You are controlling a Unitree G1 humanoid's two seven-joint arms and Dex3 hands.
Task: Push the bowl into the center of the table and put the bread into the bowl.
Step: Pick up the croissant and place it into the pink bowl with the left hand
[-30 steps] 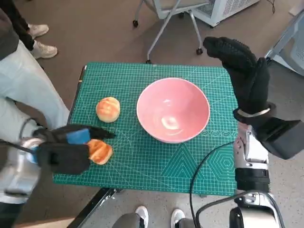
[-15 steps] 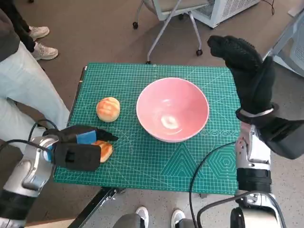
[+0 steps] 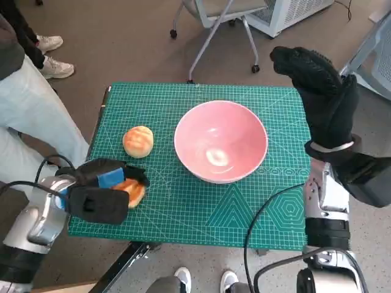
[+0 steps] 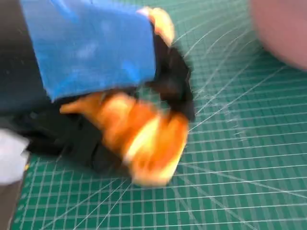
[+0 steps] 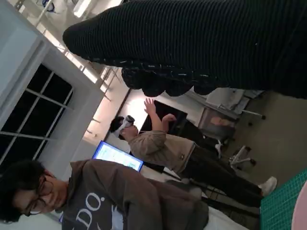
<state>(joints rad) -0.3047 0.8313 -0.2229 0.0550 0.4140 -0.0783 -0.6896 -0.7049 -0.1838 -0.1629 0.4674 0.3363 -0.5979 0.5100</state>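
I work in what looks like an office or lab; a grey wheeled swivel chair (image 3: pixel 217 15) stands on brown carpet (image 3: pixel 122 43) beyond my green gridded cutting mat (image 3: pixel 201 207); a glowing blue computer screen (image 5: pixel 116 156) and dark tall windows (image 5: pixel 36 105) surround people nearby.

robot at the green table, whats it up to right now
The robot's left hand grips a piece of bread at the near left edge of the green mat. A second bread roll lies apart on the mat, left of the pink bowl, which sits near the middle and holds no bread. The right hand is raised at the table's right side, holding nothing. A person's legs show at the left.
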